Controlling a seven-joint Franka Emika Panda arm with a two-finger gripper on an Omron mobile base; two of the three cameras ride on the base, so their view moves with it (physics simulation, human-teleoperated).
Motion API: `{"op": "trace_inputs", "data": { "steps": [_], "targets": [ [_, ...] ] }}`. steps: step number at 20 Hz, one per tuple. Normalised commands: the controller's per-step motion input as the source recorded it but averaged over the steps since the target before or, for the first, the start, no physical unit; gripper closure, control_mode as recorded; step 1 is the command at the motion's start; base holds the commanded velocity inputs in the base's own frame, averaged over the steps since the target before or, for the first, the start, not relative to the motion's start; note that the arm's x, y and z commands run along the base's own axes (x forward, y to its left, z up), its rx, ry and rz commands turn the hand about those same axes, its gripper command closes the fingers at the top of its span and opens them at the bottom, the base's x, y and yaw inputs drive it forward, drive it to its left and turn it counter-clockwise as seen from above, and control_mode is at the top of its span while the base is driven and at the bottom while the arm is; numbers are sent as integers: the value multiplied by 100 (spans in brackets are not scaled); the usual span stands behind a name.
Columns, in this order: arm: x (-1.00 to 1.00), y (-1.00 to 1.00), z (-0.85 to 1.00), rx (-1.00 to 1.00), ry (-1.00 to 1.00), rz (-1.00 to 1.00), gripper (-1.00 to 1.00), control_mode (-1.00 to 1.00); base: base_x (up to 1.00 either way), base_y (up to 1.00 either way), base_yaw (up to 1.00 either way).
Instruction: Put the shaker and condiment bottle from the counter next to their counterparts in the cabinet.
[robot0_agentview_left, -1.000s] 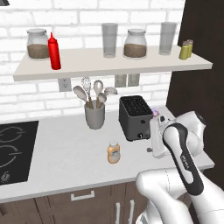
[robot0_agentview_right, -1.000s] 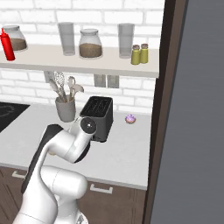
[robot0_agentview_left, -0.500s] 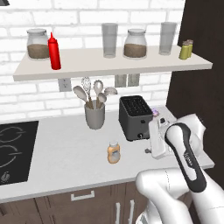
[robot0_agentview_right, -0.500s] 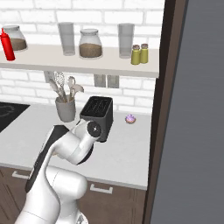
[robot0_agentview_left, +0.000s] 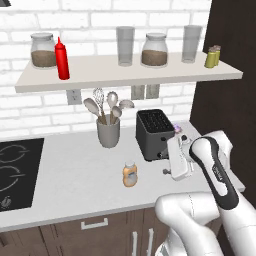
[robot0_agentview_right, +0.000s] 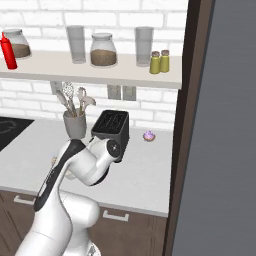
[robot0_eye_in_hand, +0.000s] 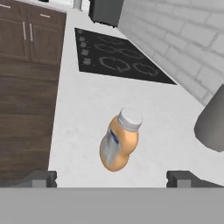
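The condiment bottle (robot0_agentview_left: 129, 175) (robot0_eye_in_hand: 119, 142), squat and orange-tan with a pale cap, stands upright on the counter (robot0_agentview_left: 70, 185) in front of the toaster. My gripper (robot0_agentview_left: 168, 169) (robot0_eye_in_hand: 111, 178) is low over the worktop just right of the bottle, pointing at it. It is open, and in the hand view the bottle lies ahead of the wide-spread fingertips (robot0_eye_in_hand: 42, 177), not between them. On the open shelf (robot0_agentview_left: 125, 75) (robot0_agentview_right: 90, 72), two olive-yellow shakers (robot0_agentview_left: 212, 57) (robot0_agentview_right: 160, 61) stand side by side at the right end. The red squeeze bottle (robot0_agentview_left: 62, 59) (robot0_agentview_right: 8, 51) is at the left.
A black toaster (robot0_agentview_left: 154, 134) (robot0_agentview_right: 111, 127) and a grey utensil holder (robot0_agentview_left: 108, 132) (robot0_eye_in_hand: 214, 122) stand behind the bottle. The black hob (robot0_agentview_left: 15, 170) (robot0_eye_in_hand: 118, 54) is at the left. Jars and glasses line the shelf. A dark tall panel (robot0_agentview_right: 220, 125) closes the right side.
The arm has shifted slightly, and the hand has edged a little left toward the orange bottle. The bottle and the things on the shelf have not moved.
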Motion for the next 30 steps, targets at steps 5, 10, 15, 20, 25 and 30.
{"op": "trace_inputs", "data": {
  "steps": [5, 10, 15, 20, 25, 30],
  "targets": [
    [0, 49, -55, -1, 0, 0, -100, -100, 0, 0, 0],
    [0, 48, -57, -4, 0, 0, -100, -100, 0, 0, 0],
    [0, 34, -46, -1, 0, 0, -100, -100, 0, 0, 0],
    [0, 18, -42, 0, -1, 0, -100, -100, 0, 0, 0],
    [0, 10, -42, 0, -3, 0, -100, -100, 0, 0, 0],
    [0, 11, -40, 0, -2, 0, -100, -100, 0, 0, 0]
  ]
}}
